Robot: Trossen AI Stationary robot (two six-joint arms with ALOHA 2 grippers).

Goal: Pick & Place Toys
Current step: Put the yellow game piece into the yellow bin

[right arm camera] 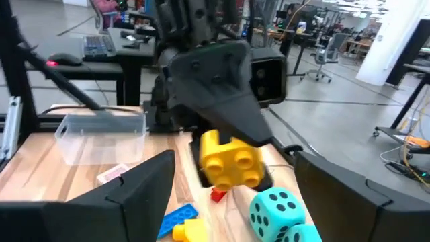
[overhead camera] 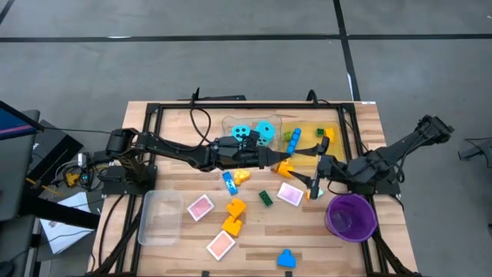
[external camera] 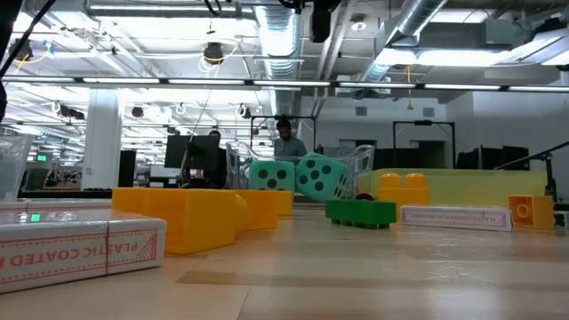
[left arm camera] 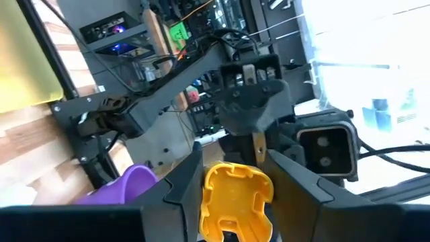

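My left gripper (overhead camera: 278, 162) reaches level over the table's middle, shut on a yellow brick (left arm camera: 235, 200) that hangs in the air. My right gripper (overhead camera: 311, 176) faces it from the table's right with its fingers wide open and nothing between them. In the right wrist view the brick (right arm camera: 228, 158) shows just beyond my open right gripper (right arm camera: 235, 176). Two turquoise dice (overhead camera: 241, 135) (overhead camera: 265, 132) lie in a clear tray at the far middle. Packs of playing cards and loose bricks (overhead camera: 234, 208) lie flat on the wood. My left gripper pinches the yellow brick by two opposite sides (left arm camera: 209, 195) between its two fingers. The fingers lie level and point toward the table's right. The brick is lifted clear of the table, and its studded face (right arm camera: 236, 160) is turned toward my right gripper.
A purple bowl (overhead camera: 351, 215) stands at the near right, below my right arm. A yellow tray (overhead camera: 317, 135) with some bricks sits at the far right, and a clear tray (overhead camera: 161, 217) at the near left. A blue brick (overhead camera: 286, 259) lies by the near edge.
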